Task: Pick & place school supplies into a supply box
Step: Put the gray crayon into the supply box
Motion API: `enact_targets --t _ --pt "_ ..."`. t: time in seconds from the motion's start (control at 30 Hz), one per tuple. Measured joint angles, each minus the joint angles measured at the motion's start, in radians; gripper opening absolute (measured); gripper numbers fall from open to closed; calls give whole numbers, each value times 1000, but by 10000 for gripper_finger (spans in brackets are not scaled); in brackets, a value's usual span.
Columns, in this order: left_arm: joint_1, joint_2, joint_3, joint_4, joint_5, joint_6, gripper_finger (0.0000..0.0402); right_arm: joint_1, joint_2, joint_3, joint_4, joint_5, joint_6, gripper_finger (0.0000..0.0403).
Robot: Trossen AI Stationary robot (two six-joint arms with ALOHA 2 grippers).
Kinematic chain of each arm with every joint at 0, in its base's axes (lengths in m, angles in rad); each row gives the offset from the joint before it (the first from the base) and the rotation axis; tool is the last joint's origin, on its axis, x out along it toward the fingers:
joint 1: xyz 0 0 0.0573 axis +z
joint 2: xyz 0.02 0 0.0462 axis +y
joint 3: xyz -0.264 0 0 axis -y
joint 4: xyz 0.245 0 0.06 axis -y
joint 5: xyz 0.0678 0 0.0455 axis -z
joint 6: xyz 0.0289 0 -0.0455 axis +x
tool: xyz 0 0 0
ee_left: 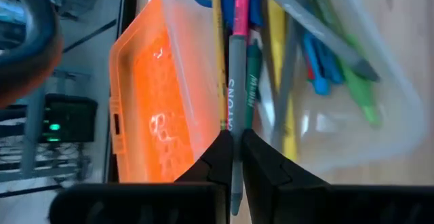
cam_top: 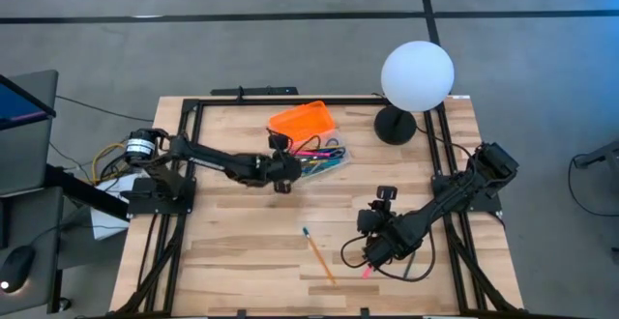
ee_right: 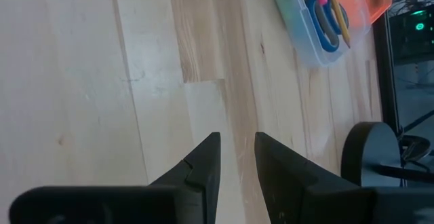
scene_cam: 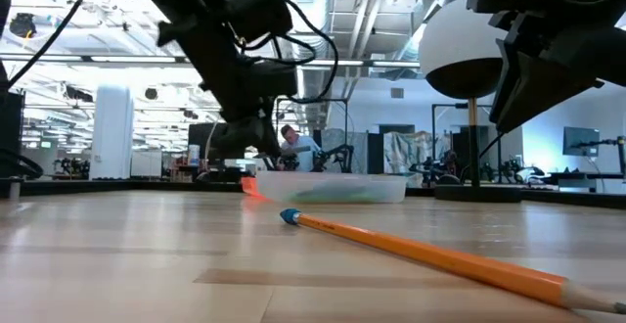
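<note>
The supply box stands open at the table's far middle. Its clear base [cam_top: 329,157] holds several coloured pens and blue-handled scissors [ee_right: 327,22], and its orange lid [ee_left: 146,102] lies back beside it. My left gripper [ee_left: 234,134] hangs at the box's left end, shut on a grey pen with a pink far end [ee_left: 235,81] that points over the base. My right gripper [ee_right: 237,139] hangs open over bare wood at the near right, nothing between its fingers. A yellow pencil with a blue tip [cam_top: 319,256] and a pink pen [cam_top: 368,273] lie flat on the table. My left gripper pinches the grey pen's barrel [ee_left: 234,125] between its two fingers. The fingers lie along the pen and slant down from the table's left. The pen runs back between the fingers, and its pink end reaches over the box; whether it touches the supplies there I cannot tell.
A white globe lamp [cam_top: 417,72] on a black round base [cam_top: 395,126] stands at the far right, close to the box. Black frame rails [cam_top: 193,145] run along the table's sides and far edge. Bare wood lies between the box and the pencil [scene_cam: 421,250].
</note>
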Motion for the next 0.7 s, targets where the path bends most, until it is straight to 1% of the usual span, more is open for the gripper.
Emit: enact_targets --t 0.13,0.23,0.7 --pt "52 0 0 33 80 14 9 0 0 0 4 0 0 86" --pt "74 0 0 50 113 15 9 0 0 0 6 0 0 86" --pt "80 -1 -1 63 150 29 12 0 0 0 27 0 -8 86"
